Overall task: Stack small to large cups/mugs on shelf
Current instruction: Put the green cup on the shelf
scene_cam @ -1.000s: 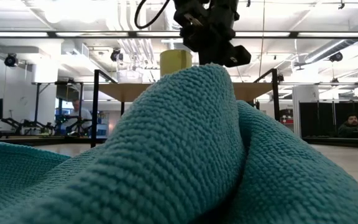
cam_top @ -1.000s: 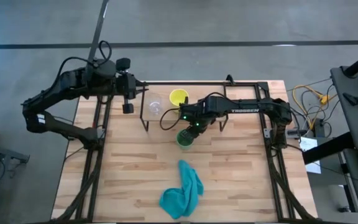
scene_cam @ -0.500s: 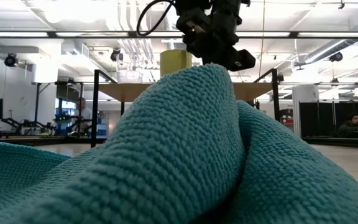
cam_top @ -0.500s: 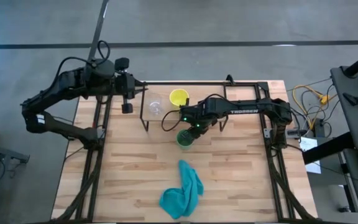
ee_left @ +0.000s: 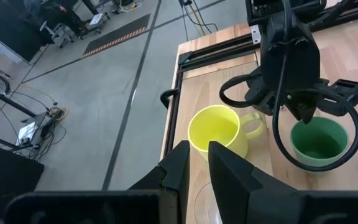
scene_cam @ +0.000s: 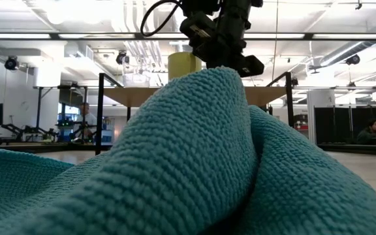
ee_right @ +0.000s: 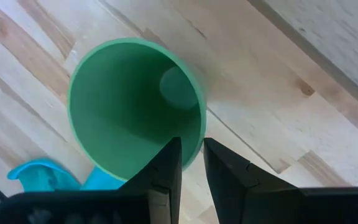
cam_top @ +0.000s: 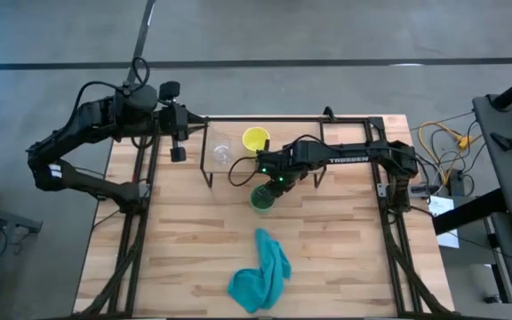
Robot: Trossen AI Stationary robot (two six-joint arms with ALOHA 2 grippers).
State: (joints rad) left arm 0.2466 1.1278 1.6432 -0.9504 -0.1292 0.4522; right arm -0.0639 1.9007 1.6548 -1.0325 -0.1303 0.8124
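While crumpled teal cloth [cam_top: 260, 272] blocks low view, noted right gripper [ee_right: 191, 163] narrowly parted astride green cup [cam_top: 262, 197] rim on bench [cam_top: 345, 258].

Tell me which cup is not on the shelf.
The green cup: it stands on the table below the right gripper; the clear glass and yellow mug are on the shelf.
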